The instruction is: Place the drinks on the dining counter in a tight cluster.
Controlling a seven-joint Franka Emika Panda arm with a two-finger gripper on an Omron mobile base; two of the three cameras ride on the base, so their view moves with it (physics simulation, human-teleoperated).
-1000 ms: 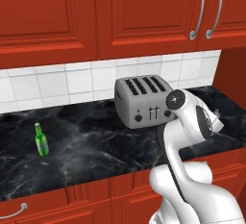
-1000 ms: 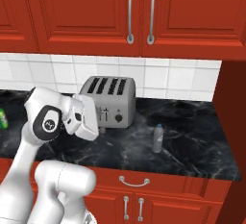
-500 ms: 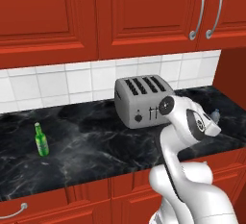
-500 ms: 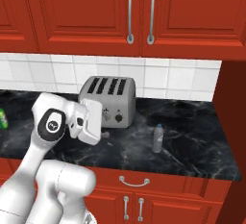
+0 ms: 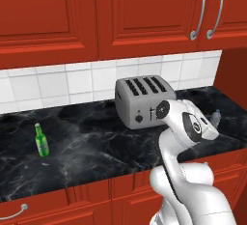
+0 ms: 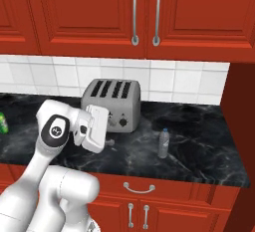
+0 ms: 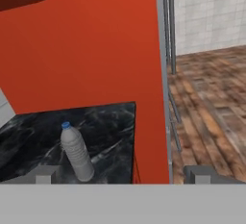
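Hand view shows the clear bottle (image 7: 77, 152) with its blue cap standing upright on the table (image 7: 110, 127), just ahead of the end effector (image 7: 120, 174) and toward its left fingertip (image 7: 45, 175); both fingertips sit wide apart at the bottom of the frame, so the end effector is open and holds nothing.

Over the last second the arm has barely moved, only lowering and turning its wrist slightly in front of the toaster, so that in the right base view the end effector (image 6: 108, 141) now points at the clear bottle (image 6: 163, 143) with a stretch of bare black marble between them. In the left base view the same bottle (image 5: 215, 118) peeks out just past the arm's wrist. The bottle itself has not moved.

My reading is that the reach for the first drink is under way but the grasp has not begun: the bottle is off-centre between the fingers, so the hand likely needs to shift sideways before closing (a slim, light bottle would tip easily if clipped).

The green glass bottle (image 5: 42, 141) stands well behind the end effector, at the opposite end of the table, untouched. This table carries the toaster under wall cabinets, so both drinks are yet to be carried to the dining counter.
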